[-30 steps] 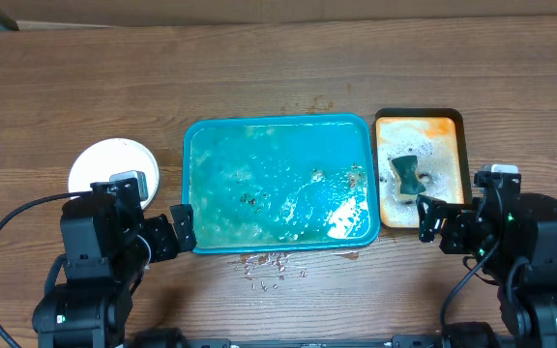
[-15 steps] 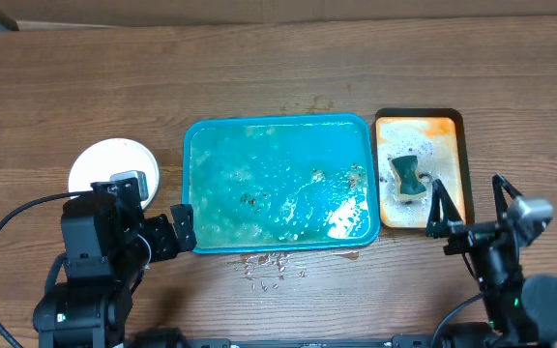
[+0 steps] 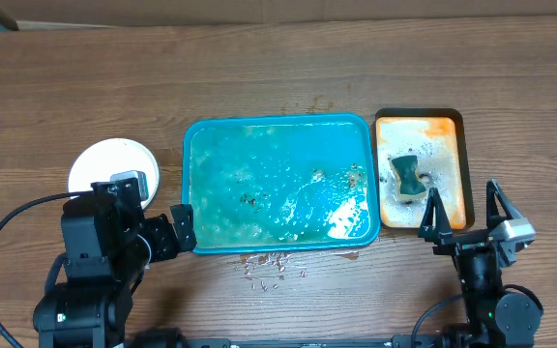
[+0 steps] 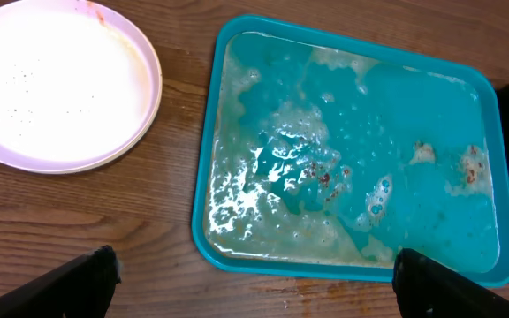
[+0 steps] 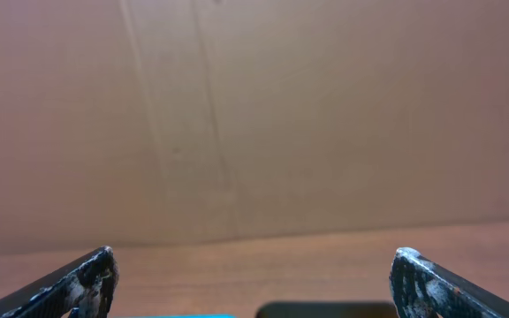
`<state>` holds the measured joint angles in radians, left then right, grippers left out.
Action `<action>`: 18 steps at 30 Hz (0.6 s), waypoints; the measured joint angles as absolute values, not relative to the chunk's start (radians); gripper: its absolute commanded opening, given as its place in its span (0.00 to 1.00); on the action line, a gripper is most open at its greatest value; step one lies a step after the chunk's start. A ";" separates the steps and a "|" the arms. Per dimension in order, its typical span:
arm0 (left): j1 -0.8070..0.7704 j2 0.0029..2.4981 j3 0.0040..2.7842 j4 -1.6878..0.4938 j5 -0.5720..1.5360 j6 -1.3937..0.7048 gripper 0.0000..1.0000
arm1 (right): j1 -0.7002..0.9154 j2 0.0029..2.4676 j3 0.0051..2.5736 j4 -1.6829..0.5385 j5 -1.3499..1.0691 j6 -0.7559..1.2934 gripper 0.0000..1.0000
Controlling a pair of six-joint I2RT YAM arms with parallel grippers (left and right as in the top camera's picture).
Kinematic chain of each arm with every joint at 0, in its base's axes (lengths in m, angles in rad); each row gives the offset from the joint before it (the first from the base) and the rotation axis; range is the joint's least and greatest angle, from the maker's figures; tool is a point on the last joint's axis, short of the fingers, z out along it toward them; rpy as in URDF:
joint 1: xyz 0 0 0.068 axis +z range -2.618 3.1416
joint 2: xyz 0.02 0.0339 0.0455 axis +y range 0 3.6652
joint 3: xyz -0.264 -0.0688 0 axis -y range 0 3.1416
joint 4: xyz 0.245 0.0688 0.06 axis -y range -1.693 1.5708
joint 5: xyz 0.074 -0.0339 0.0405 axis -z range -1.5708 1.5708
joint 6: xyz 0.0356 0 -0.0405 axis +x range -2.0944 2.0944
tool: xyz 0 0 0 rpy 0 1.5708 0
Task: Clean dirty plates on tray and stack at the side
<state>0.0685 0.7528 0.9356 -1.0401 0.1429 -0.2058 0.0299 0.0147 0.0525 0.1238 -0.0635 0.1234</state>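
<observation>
The large teal-blue rectangular plastic tray [image 3: 190, 184] holds only soapy water. One small round plate sits on the wooden tabletop [image 3: 259, 77] to its left. The left end effector [image 4: 254, 269] and right end effector [image 5: 253, 265] both gape wide, empty. The work looks finished; the next move likely calls only for parking the arms.

The teal-blue tray [image 3: 259, 145] lies flat just ahead of the left claw [image 4: 254, 265], and ahead-left of the right claw [image 3: 464, 198]. Foamy water covers its floor, with brown crumbs near the middle and the right end. A single plate sits ahead-left of the left claw, off the tray. It is white and finely specked, and only its own rim shows at its right edge.
</observation>
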 measured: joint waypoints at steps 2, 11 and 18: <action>0.068 0.753 0.936 -1.040 0.143 -0.205 1.00 | 0.027 0.014 0.031 0.113 -0.046 0.123 1.00; 0.068 0.753 0.935 -1.040 0.143 -0.206 1.00 | 0.026 0.013 0.019 -0.090 -0.018 0.124 1.00; 0.068 0.753 0.936 -1.040 0.143 -0.206 1.00 | 0.026 0.013 0.019 -0.090 -0.017 0.124 1.00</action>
<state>0.0685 0.7528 0.9356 -1.0397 0.1429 -0.2058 0.0257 0.0128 0.0185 -0.0902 -0.0170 0.1238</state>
